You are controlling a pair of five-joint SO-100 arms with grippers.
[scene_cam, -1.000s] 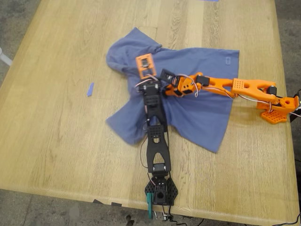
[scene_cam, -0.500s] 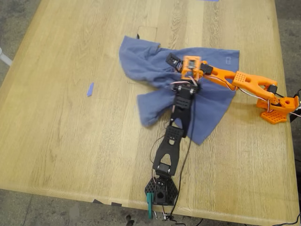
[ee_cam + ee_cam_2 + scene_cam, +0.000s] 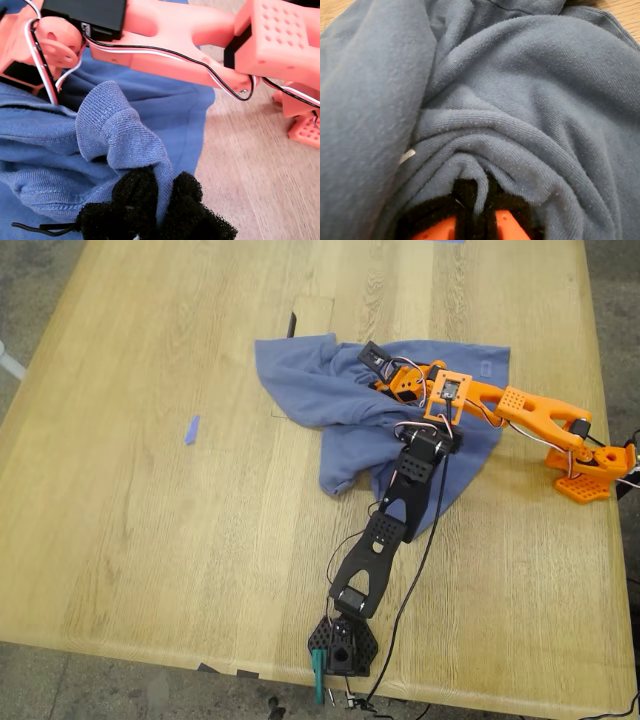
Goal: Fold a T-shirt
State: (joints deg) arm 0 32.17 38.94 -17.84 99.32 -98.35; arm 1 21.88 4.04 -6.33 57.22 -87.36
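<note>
The slate-blue T-shirt (image 3: 300,380) lies bunched on the wooden table (image 3: 150,540), folded over towards the exterior view's right. Its print is hidden. A small tag outline (image 3: 486,368) shows near its far right corner. My first gripper (image 3: 446,405), on the black arm, is shut on a fold of ribbed shirt edge (image 3: 115,135) between its black foam pads (image 3: 132,197). My second gripper (image 3: 385,370), on the orange arm, is shut on a bunched fold of the shirt (image 3: 520,100), which fills its wrist view. The two arms cross over the shirt.
A small blue tape strip (image 3: 192,429) lies on the table at the exterior view's left. A square inset (image 3: 312,312) sits beyond the shirt. The orange arm's base (image 3: 585,480) is at the right edge, the black arm's base (image 3: 342,645) at the near edge.
Both grippers have moved to the exterior view's right, dragging the shirt's left side with them. The shirt went from spread out to bunched and folded over.
</note>
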